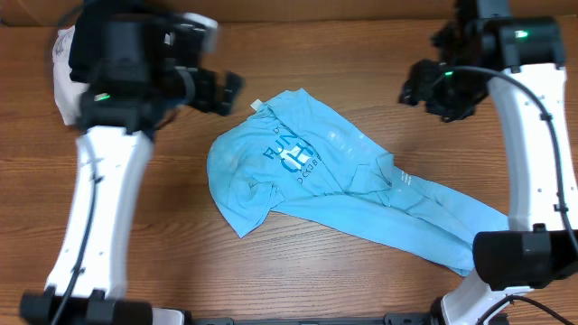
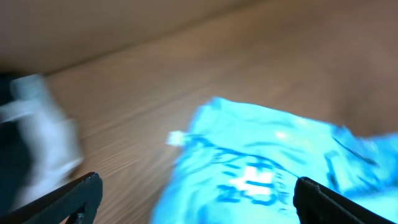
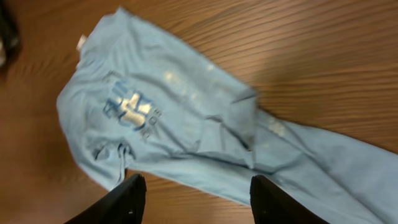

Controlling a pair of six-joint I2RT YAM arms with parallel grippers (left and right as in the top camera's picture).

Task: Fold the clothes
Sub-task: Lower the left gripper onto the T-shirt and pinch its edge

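One sky-blue T-shirt point(image 1: 316, 171) lay crumpled on the wooden surface point(image 1: 361, 36). Its long axis slanted from the neck tag point(image 1: 256, 106) corner to the trailing hem end. Two tools waited near it, both empty. The left tool point(image 2: 198, 183), jaws spread wide, sat just off the shirt's tag corner and looked the nearer. The right tool point(image 3: 196, 186), fingers parted with nothing between them, stood farther off, beyond the shirt's middle. One white cloth point(image 1: 63, 81) lay well past the tag end.
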